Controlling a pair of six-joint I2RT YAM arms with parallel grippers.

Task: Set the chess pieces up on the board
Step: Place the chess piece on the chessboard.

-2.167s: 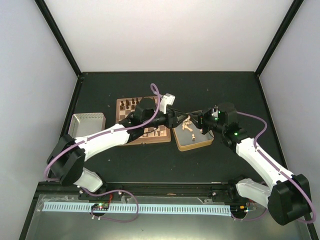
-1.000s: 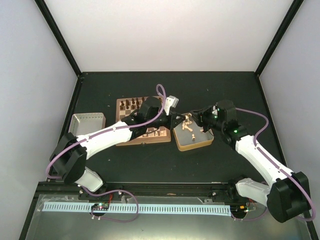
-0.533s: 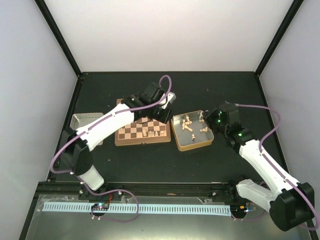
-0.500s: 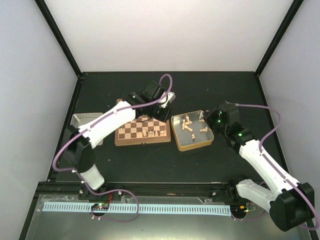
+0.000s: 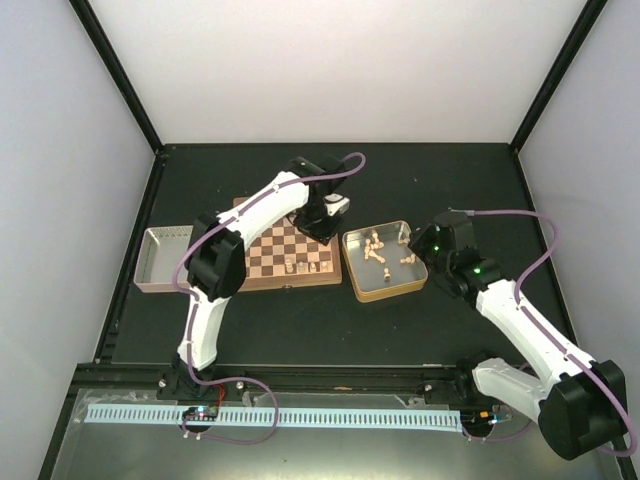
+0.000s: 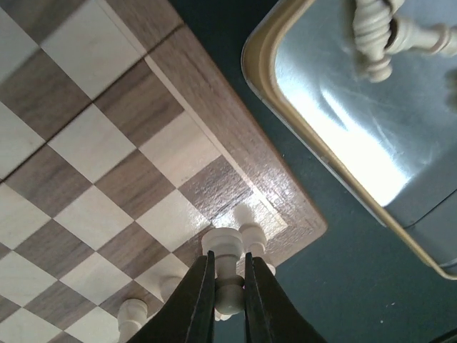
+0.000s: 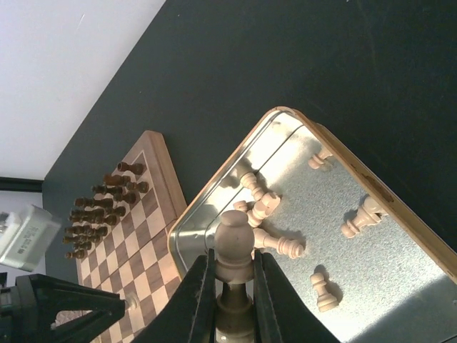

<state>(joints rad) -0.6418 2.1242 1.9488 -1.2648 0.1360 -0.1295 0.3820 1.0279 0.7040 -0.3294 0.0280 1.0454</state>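
Your left gripper (image 6: 228,263), since swung above the board (image 6: 107,164), pinches a pale piece (image 6: 223,244), base hidden; right gripper (image 7: 233,268) grips another piece (image 7: 233,239).

Likely a robotics lab test cell: white panel walls (image 5: 350,60), black corner posts (image 5: 115,72), chessboard beneath the left fingers (image 6: 198,300).

Bright, even overhead light — glare on the tin (image 6: 350,136) and board (image 6: 143,186) — foreground soft.

No writing or numbers can be read (any view).
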